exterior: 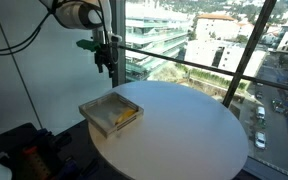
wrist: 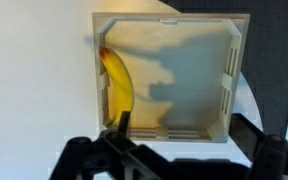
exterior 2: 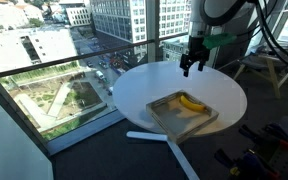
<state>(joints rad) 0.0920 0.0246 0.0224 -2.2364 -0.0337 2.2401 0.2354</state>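
Banana [wrist: 119, 90], yellow and curved, lies in tray [wrist: 164, 20] beneath wide-open, empty pincer [exterior 2: 193, 68].

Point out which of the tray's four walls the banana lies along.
The wall at the left of the wrist view: the banana runs lengthwise right beside it, well away from the opposite wall.

White arm [exterior 2: 220, 11] (black pincer [exterior 2: 190, 71])
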